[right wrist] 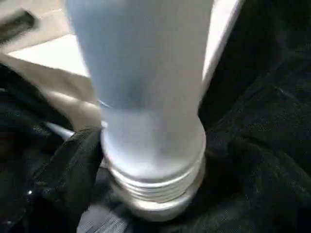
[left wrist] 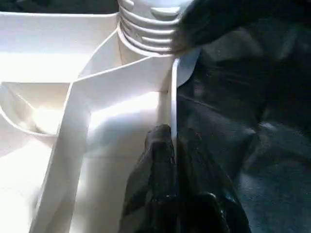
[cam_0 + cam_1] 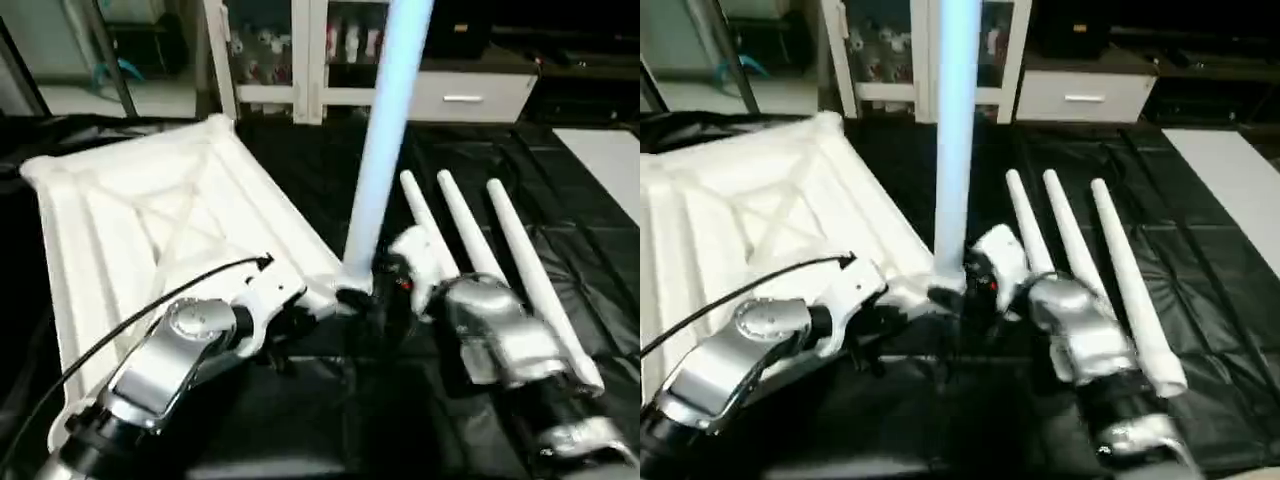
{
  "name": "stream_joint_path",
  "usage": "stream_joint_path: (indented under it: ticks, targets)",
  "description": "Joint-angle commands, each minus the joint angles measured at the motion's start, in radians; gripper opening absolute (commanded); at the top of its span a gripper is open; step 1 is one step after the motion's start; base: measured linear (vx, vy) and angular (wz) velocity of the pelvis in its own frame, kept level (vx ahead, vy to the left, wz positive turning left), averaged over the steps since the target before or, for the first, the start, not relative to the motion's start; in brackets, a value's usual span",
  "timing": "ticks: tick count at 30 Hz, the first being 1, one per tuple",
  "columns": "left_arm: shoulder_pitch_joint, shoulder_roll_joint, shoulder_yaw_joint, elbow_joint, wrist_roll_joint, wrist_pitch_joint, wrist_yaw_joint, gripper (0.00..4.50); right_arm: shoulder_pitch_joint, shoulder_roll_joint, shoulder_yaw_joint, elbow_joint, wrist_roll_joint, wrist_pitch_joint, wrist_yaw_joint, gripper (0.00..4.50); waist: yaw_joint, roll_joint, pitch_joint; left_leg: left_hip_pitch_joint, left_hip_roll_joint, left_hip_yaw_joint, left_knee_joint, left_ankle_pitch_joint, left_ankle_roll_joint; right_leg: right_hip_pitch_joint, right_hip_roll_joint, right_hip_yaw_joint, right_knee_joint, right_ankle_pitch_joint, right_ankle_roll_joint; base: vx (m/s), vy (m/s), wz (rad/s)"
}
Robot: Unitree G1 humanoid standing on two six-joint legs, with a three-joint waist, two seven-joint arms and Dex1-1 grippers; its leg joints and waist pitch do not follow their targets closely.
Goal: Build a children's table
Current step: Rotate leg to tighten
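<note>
Left eye view: the tabletop [image 3: 150, 240] lies underside up on black sheeting [image 3: 560, 190], its X ribs facing the camera. One leg [image 3: 385, 140] stands upright in the near corner socket [image 3: 345, 290]; three more legs [image 3: 470, 240] lie side by side on the sheeting to the right. So, as I judge it, one leg of four is set and three are left. The left gripper [image 3: 330, 305] is at the tabletop's edge by that socket; the right gripper [image 3: 385, 285] is at the leg's base.

Right eye view: behind the work stand a white cabinet [image 3: 890, 50] and a drawer unit [image 3: 1085, 95]; a flat white board [image 3: 1230, 170] lies at the far right.

Left wrist view: the jaws are closed, pinching the tabletop's thin rim [image 2: 173, 97] just below the leg's threaded collar [image 2: 146, 29].

Right wrist view: the leg's threaded end sits in the socket; one black finger [image 1: 73, 165] is beside it, and I cannot tell how wide these jaws stand
</note>
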Motion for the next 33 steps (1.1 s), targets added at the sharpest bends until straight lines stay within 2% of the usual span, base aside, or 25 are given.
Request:
stream_joint_path:
  ticks: [1,4,5,10,12,13,14,19,20,24,25,28,33]
  targets:
    - [0.018,0.010,-0.024,0.000,-0.003,0.030,-0.021,0.00,-0.009,-0.018,0.009,-0.009,0.005,-0.006,0.047,4.44,0.000,0.002,-0.048,0.001,0.051,-0.013,-0.075,-0.195,0.039,0.049,-0.056,0.041,-0.065,-0.203,-0.233,0.000,0.000,0.00]
    - [0.019,0.013,-0.021,0.002,-0.004,0.028,-0.026,0.00,-0.018,-0.013,0.009,0.013,0.004,-0.023,0.062,4.44,-0.001,0.001,-0.051,-0.001,0.049,-0.013,-0.071,-0.156,0.049,0.051,-0.057,0.041,-0.061,-0.175,-0.242,0.000,0.000,0.00]
    - [0.018,0.017,-0.024,0.002,-0.004,0.029,-0.028,0.00,-0.023,-0.009,0.009,0.026,0.006,-0.028,0.072,4.44,-0.001,0.004,-0.052,0.000,0.049,-0.013,-0.070,-0.146,0.054,0.051,-0.057,0.040,-0.059,-0.161,-0.249,0.000,0.000,0.00]
    - [0.014,0.026,-0.031,-0.004,-0.009,0.038,-0.034,0.00,-0.029,0.000,0.018,0.060,0.008,-0.056,0.098,4.44,0.001,0.006,-0.053,0.001,0.050,-0.013,-0.068,-0.129,0.061,0.053,-0.056,0.038,-0.055,-0.125,-0.267,0.000,0.000,0.00]
    - [0.013,0.031,-0.029,-0.002,-0.011,0.039,-0.037,0.00,-0.039,0.022,0.002,0.094,0.015,-0.069,0.092,4.44,0.000,0.006,-0.055,0.001,0.049,-0.013,-0.067,-0.125,0.063,0.053,-0.057,0.038,-0.054,-0.116,-0.272,0.000,0.000,0.00]
    - [0.012,0.032,-0.028,-0.001,-0.012,0.038,-0.038,0.00,-0.044,0.027,0.001,0.109,0.007,-0.081,0.085,4.44,-0.001,0.005,-0.055,0.000,0.048,-0.013,-0.067,-0.128,0.064,0.053,-0.057,0.037,-0.054,-0.120,-0.276,0.000,0.000,0.00]
    - [0.012,0.033,-0.028,0.001,-0.012,0.037,-0.039,0.00,-0.048,0.030,0.002,0.121,-0.001,-0.092,0.079,4.44,0.000,0.009,-0.054,0.002,0.049,-0.013,-0.067,-0.131,0.061,0.052,-0.057,0.037,-0.054,-0.125,-0.278,0.000,0.000,0.00]
    - [0.007,0.040,-0.038,0.004,-0.012,0.036,-0.049,0.00,-0.074,0.050,0.004,0.187,-0.017,-0.130,0.069,4.44,0.000,0.009,-0.056,0.003,0.048,-0.013,-0.065,-0.124,0.058,0.054,-0.055,0.036,-0.050,-0.101,-0.286,0.000,0.000,0.00]
    - [0.007,0.041,-0.037,0.004,-0.013,0.036,-0.050,0.00,-0.076,0.054,0.002,0.191,-0.015,-0.133,0.069,4.44,0.000,0.007,-0.056,0.002,0.048,-0.013,-0.065,-0.123,0.060,0.055,-0.056,0.036,-0.050,-0.100,-0.285,0.000,0.000,0.00]
    - [0.005,0.046,-0.039,0.005,-0.018,0.036,-0.055,0.00,-0.086,0.070,-0.019,0.208,-0.001,-0.149,0.060,4.44,0.002,0.009,-0.058,0.002,0.048,-0.013,-0.063,-0.101,0.067,0.056,-0.056,0.036,-0.046,-0.074,-0.289,0.000,0.000,0.00]
    - [0.005,0.047,-0.041,0.006,-0.018,0.035,-0.056,0.00,-0.088,0.074,-0.024,0.213,0.003,-0.153,0.060,4.44,0.002,0.013,-0.058,0.003,0.048,-0.013,-0.064,-0.101,0.067,0.056,-0.056,0.036,-0.046,-0.068,-0.294,0.000,0.000,0.00]
    - [0.005,0.048,-0.045,0.005,-0.016,0.036,-0.061,0.00,-0.095,0.077,-0.028,0.231,0.008,-0.166,0.070,4.44,0.005,0.011,-0.058,0.004,0.048,-0.013,-0.064,-0.113,0.064,0.057,-0.055,0.036,-0.045,-0.062,-0.297,0.000,0.000,0.00]
    - [0.004,0.051,-0.044,0.008,-0.016,0.033,-0.064,0.00,-0.096,0.078,-0.024,0.251,0.001,-0.176,0.082,4.08,0.009,0.012,-0.058,0.004,0.047,-0.012,-0.063,-0.122,0.060,0.057,-0.055,0.036,-0.045,-0.075,-0.293,0.000,0.000,0.00]
